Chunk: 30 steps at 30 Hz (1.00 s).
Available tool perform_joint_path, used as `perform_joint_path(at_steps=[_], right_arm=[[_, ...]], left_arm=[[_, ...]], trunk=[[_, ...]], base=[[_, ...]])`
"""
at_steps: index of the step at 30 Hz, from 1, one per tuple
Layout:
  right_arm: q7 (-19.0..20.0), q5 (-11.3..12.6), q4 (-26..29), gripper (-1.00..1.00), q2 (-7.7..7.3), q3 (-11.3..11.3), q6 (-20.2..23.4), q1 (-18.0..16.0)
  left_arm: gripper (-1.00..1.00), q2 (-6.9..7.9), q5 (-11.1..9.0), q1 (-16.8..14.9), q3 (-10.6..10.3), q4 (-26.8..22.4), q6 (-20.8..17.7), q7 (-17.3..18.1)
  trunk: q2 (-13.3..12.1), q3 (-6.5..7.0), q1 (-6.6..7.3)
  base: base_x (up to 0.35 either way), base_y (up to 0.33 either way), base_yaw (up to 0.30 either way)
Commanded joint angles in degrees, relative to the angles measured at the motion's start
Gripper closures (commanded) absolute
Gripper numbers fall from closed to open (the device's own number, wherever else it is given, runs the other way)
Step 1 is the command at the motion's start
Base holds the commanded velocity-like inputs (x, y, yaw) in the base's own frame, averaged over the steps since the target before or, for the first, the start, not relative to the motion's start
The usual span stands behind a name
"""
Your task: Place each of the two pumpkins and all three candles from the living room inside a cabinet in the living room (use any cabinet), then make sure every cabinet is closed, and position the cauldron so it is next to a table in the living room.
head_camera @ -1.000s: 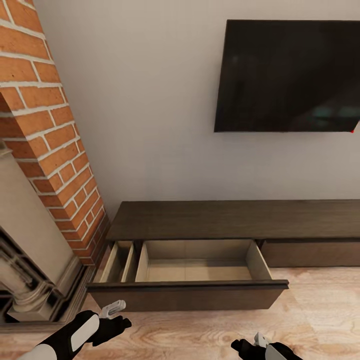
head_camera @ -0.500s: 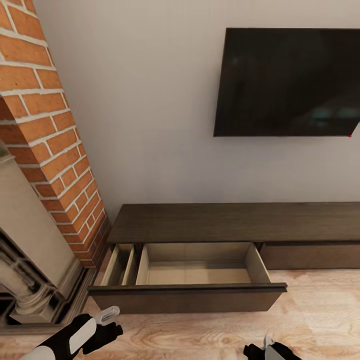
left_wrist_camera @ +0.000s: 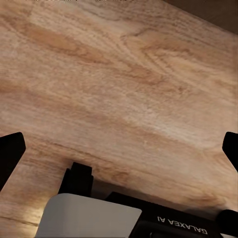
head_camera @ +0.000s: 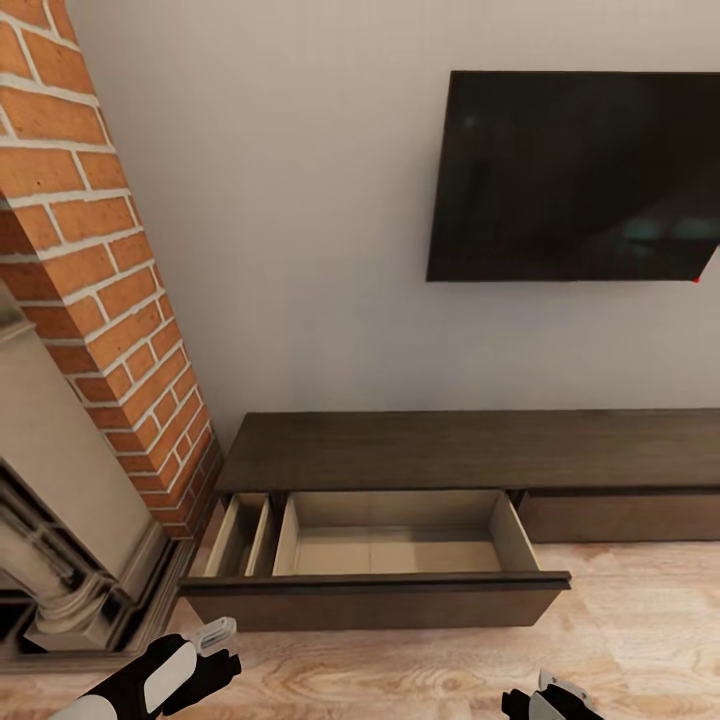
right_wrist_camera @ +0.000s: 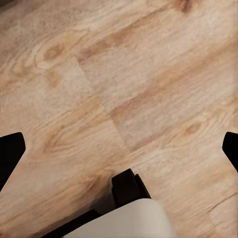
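The long low dark-brown wood cabinet [head_camera: 470, 450] runs across the lower middle of the head view, set against the pale wall beneath a black wall-mounted television screen [head_camera: 580, 175] at the upper right of the frame. Its left drawer [head_camera: 375, 598] stands pulled fully out over the light oak plank floor [head_camera: 640, 620], showing a pale beige interior split into two narrow slots at the left and one wide bay; all compartments appear bare. In my judgement the drawer is left open to receive the pumpkins and candles, none of which can be seen here, nor the cauldron or the grey desk. The drawer front at the right of the unit sits flush and shut. A red brick chimney column [head_camera: 90, 250] with a beige carved fireplace surround [head_camera: 60, 540] fills the left of the frame, just beside the cabinet's end. The black-and-white left gripper [head_camera: 215, 640] hangs low at the lower left of the frame, near the drawer's front left corner but apart from it; the right gripper [head_camera: 550, 698] sits at the bottom edge, right of centre, well short of the drawer front. Both wrist views look straight down onto bare floorboards, with the dark fingers [left_wrist_camera: 11, 151] [right_wrist_camera: 11, 148] standing far apart at opposite edges, so both pairs are spread wide and carry nothing. The arms seem held low and empty for travel rather than for any grasp.
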<state>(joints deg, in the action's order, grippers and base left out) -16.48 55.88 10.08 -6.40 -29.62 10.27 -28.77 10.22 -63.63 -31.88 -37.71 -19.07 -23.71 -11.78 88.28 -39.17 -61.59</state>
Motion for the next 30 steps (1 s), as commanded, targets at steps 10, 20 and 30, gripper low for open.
perform_joint_path(at_steps=[10,20,30], right_arm=[[-0.2,0.3,0.2,-1.00,-0.02,-0.4,-0.6,0.0],[-0.1,0.3,0.2,-1.00,0.13,-0.4,-0.9,0.0],[-0.1,0.3,0.2,-1.00,0.33,-0.4,-0.9,0.0]], left_arm=[[-1.00,0.06,-0.6,0.0,-0.3,-0.2,-0.1,-0.5],[-1.00,0.06,-0.6,0.0,-0.3,-0.2,0.0,-0.5],[-1.00,0.06,-0.6,0.0,-0.2,-0.2,0.0,-0.5]], trunk=[[-4.0,1.75,2.21],[-8.0,3.54,4.40],[-12.0,5.34,6.60]], base=[[-0.007,0.000,0.000],[-0.051,0.000,0.061],[-0.002,0.000,0.190]])
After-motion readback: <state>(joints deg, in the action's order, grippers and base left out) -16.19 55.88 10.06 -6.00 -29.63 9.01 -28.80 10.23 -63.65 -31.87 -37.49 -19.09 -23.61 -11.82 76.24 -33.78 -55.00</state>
